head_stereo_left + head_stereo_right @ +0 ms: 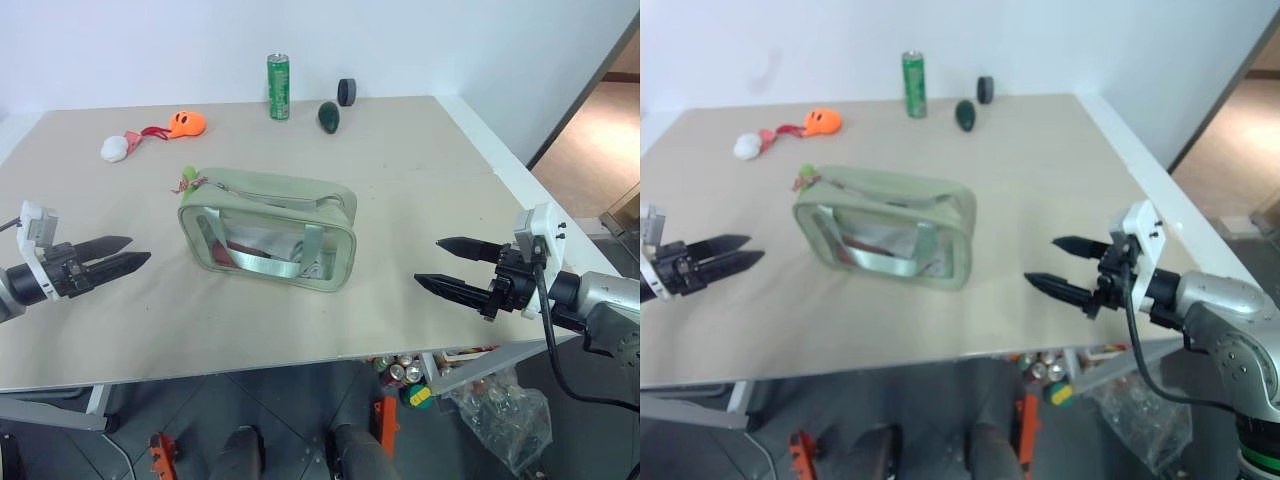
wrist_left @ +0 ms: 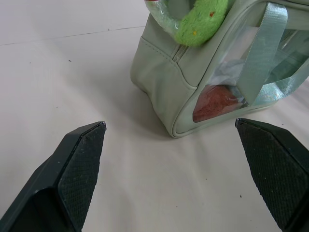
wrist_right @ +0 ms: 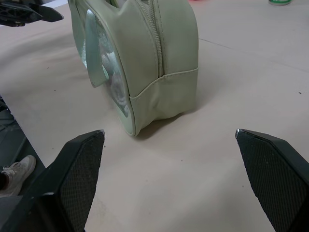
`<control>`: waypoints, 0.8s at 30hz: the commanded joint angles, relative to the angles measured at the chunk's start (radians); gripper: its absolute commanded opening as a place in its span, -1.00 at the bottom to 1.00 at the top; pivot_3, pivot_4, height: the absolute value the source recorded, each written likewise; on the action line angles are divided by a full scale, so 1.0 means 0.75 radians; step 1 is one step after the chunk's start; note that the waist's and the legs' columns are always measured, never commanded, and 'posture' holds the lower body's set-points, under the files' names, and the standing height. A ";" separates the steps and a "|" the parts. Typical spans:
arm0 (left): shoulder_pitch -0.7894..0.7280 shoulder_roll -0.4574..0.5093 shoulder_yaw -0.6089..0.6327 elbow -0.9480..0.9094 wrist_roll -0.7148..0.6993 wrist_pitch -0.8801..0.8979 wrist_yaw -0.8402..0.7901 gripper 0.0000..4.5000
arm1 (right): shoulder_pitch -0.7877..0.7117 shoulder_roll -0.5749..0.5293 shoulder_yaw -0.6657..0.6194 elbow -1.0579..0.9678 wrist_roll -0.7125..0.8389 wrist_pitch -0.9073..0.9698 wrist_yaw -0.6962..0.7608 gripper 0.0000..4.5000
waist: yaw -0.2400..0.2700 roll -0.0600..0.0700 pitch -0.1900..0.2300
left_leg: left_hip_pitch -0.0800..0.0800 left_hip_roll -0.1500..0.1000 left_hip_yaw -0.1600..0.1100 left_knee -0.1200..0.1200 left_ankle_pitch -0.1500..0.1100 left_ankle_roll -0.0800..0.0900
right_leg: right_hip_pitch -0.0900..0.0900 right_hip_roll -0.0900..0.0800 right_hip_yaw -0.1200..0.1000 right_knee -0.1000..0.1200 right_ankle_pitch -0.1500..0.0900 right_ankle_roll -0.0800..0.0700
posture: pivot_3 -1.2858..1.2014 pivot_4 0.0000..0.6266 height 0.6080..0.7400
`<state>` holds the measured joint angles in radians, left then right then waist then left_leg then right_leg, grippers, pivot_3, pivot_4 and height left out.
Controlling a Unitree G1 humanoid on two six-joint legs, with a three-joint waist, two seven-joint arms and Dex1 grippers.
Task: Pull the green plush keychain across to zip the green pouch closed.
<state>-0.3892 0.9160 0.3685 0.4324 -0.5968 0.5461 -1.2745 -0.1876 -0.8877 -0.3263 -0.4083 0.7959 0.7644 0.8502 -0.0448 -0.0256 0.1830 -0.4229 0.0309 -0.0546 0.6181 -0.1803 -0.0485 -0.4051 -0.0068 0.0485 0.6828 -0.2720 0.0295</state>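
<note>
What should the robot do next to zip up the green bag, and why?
Probably move the left pincer toward the green plush keychain. Both pincers are open and hold nothing, apart from the green pouch on either side, and the keychain sits at the pouch's end nearest the left pincer, so that one seems best placed to grab it.

The green pouch [image 1: 268,229] is pale sage with clear sides, shiny light-green webbing handles and reddish and white contents, and the green plush keychain [image 2: 200,21] at its far-left corner is bright lime fuzz flecked with small orange-red dots. It stands on a beige table [image 1: 420,190] with white edges. Along the far side are a green drink can [image 1: 278,87], a dark green egg-shaped object [image 1: 328,117], an orange plush toy [image 1: 186,123] and a white ball [image 1: 117,148].
</note>
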 commanded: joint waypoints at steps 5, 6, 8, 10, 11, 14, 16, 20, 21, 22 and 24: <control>-0.068 -0.097 -0.016 -0.155 -0.075 0.071 0.031 0.98 | -0.097 0.028 0.087 -0.038 -0.044 -0.061 -0.006 1.00 | 0.001 -0.001 0.001 | 0.000 0.000 0.000 0.002 0.000 0.000 | 0.001 0.000 0.001 0.000 0.002 0.001 | 0.03 -0.52 1.00; -0.065 -0.096 -0.009 -0.184 -0.099 0.098 0.017 0.98 | -0.115 0.024 0.100 -0.032 -0.053 -0.066 -0.001 1.00 | 0.000 -0.003 0.001 | 0.000 0.000 0.000 0.003 0.000 0.000 | 0.001 0.001 0.001 0.000 0.003 0.001 | 0.03 -0.52 1.00; -0.063 -0.080 -0.004 -0.253 -0.160 0.161 -0.034 0.98 | -0.179 0.016 0.126 -0.017 -0.058 -0.070 0.011 1.00 | -0.002 -0.004 0.001 | -0.001 0.000 0.000 0.003 0.000 0.000 | 0.000 0.001 0.001 0.000 0.003 0.001 | 0.03 -0.52 1.00; -0.074 -0.059 -0.012 -0.321 -0.205 0.214 -0.067 0.98 | -0.274 0.010 0.156 0.002 -0.061 -0.070 0.030 1.00 | -0.005 -0.004 0.001 | -0.001 0.000 0.002 0.003 0.000 0.000 | -0.001 0.001 0.003 0.000 0.003 0.002 | 0.03 -0.52 1.00; -0.078 -0.050 -0.018 -0.350 -0.217 0.228 -0.076 0.98 | -0.318 0.010 0.169 0.011 -0.059 -0.067 0.039 1.00 | -0.005 -0.004 0.001 | 0.000 0.001 0.003 0.003 0.000 0.000 | -0.001 0.002 0.004 0.000 0.003 0.001 | 0.03 -0.52 1.00; -0.107 -0.007 -0.042 -0.446 -0.251 0.281 -0.108 0.98 | -0.482 0.011 0.238 0.052 -0.075 -0.068 0.089 1.00 | -0.004 -0.004 0.001 | 0.000 0.002 0.002 0.002 0.000 0.000 | -0.001 0.003 0.004 0.000 0.004 0.000 | 0.03 -0.52 1.00; -0.132 0.032 -0.038 -0.492 -0.303 0.344 -0.135 0.98 | -0.578 0.017 0.298 0.098 -0.115 -0.089 0.131 1.00 | -0.004 -0.004 0.001 | 0.000 0.003 0.002 0.002 0.000 0.000 | -0.001 0.004 0.003 0.000 0.004 0.000 | 0.03 -0.52 1.00; -0.173 0.121 -0.014 -0.511 -0.341 0.394 -0.173 0.98 | -0.724 0.066 0.434 0.230 -0.212 -0.151 0.215 1.00 | -0.005 -0.004 0.001 | 0.000 0.003 0.003 0.002 0.000 0.000 | -0.002 0.004 0.004 0.000 0.003 0.000 | 0.03 -0.52 1.00; -0.179 0.136 -0.007 -0.512 -0.352 0.406 -0.176 0.98 | -0.741 0.075 0.463 0.255 -0.239 -0.171 0.237 1.00 | -0.004 -0.004 0.001 | 0.000 0.002 0.003 0.002 0.000 0.000 | -0.002 0.004 0.004 0.000 0.003 0.000 | 0.03 -0.52 1.00; -0.190 0.146 0.014 -0.536 -0.395 0.433 -0.180 0.98 | -0.758 0.095 0.499 0.288 -0.269 -0.198 0.258 1.00 | -0.004 -0.004 0.001 | 0.000 0.003 0.003 0.001 0.000 0.000 | -0.003 0.004 0.005 0.000 0.003 0.000 | 0.03 -0.52 1.00; -0.201 0.154 0.039 -0.583 -0.458 0.468 -0.176 0.98 | -0.782 0.129 0.543 0.342 -0.314 -0.236 0.285 1.00 | -0.004 -0.004 0.001 | 0.000 0.003 0.003 0.001 0.000 0.000 | -0.003 0.004 0.005 0.000 0.003 0.000 | 0.03 -0.52 1.00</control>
<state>-0.5163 1.0040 0.3561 0.0404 -0.8924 0.8806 -1.3981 -0.7458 -0.7954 0.0758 -0.1612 0.5842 0.6214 1.0433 -0.0479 -0.0283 0.1841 -0.4234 0.0328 -0.0519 0.6191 -0.1803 -0.0486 -0.4072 -0.0039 0.0518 0.6826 -0.2699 0.0295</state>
